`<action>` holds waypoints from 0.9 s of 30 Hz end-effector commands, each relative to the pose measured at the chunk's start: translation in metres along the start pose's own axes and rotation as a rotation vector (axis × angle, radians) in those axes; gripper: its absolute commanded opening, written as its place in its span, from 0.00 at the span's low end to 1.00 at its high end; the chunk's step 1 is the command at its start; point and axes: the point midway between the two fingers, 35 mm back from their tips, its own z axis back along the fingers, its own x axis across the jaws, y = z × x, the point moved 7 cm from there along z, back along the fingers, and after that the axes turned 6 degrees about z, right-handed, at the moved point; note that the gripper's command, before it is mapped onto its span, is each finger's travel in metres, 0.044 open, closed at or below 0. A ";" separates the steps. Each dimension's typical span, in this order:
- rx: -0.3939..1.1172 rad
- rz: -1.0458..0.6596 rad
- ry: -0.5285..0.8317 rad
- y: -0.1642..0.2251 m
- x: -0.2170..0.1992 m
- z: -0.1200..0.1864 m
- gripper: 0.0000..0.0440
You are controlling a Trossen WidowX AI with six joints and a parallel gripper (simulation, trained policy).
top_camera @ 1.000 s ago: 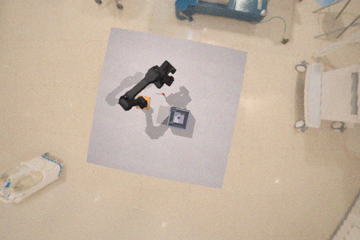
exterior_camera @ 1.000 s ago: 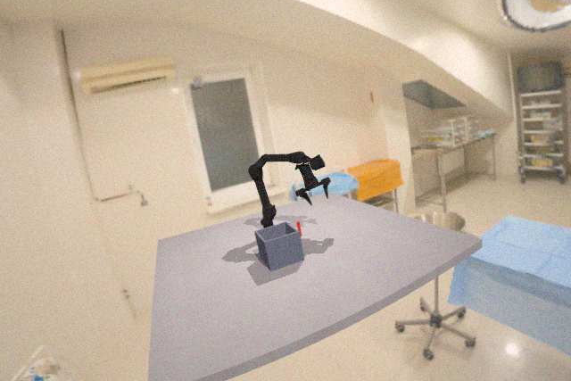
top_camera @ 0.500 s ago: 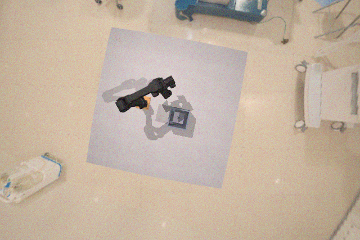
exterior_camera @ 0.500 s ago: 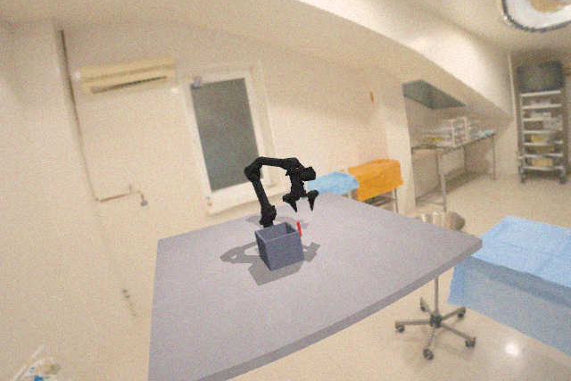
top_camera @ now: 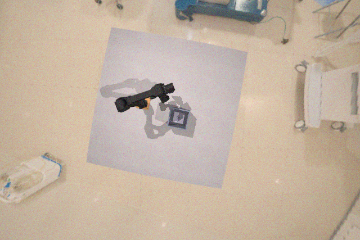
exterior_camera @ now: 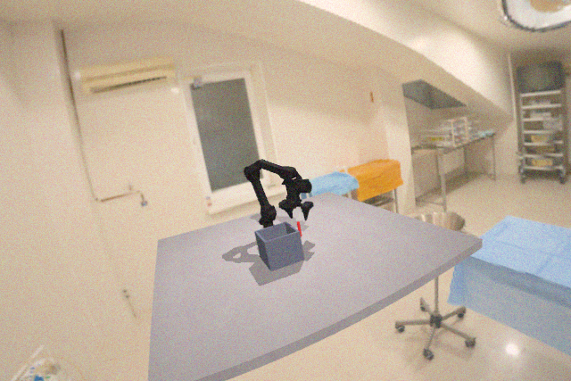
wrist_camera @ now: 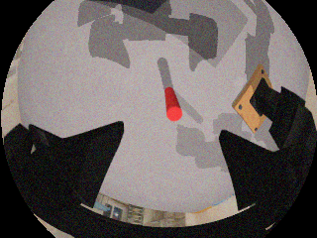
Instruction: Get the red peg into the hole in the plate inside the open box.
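Top: box (top_camera: 169, 118) (exterior_camera: 280, 250) seen near middle of counter (top_camera: 203, 80) (exterior_camera: 368, 270) (wrist_camera: 59, 84), well in from all edges; red peg hidden. Exterior: peg (exterior_camera: 299, 229) (wrist_camera: 171, 105) seen upright, partly covered by box; gripper (exterior_camera: 298, 218) (wrist_camera: 174, 131) held above it. Wrist: fingers spread wide, nothing gripped; peg framed ahead, between fingertip directions. Orange plate (top_camera: 148, 103) (wrist_camera: 245, 106) partly covered by arm (top_camera: 139, 96) (exterior_camera: 277, 168) (wrist_camera: 289, 119).

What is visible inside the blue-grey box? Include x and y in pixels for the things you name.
Inside the box (top_camera: 169, 117) (exterior_camera: 281, 250), the top view shows a pale plate (top_camera: 175, 121), partly in shadow. The lower inner walls are hidden in the exterior view.
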 end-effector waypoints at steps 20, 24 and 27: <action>0.041 -0.115 0.021 -0.017 0.000 -0.057 0.57; 0.048 -0.109 0.020 -0.019 0.002 -0.059 0.34; 0.056 -0.099 0.015 -0.019 0.004 -0.059 0.18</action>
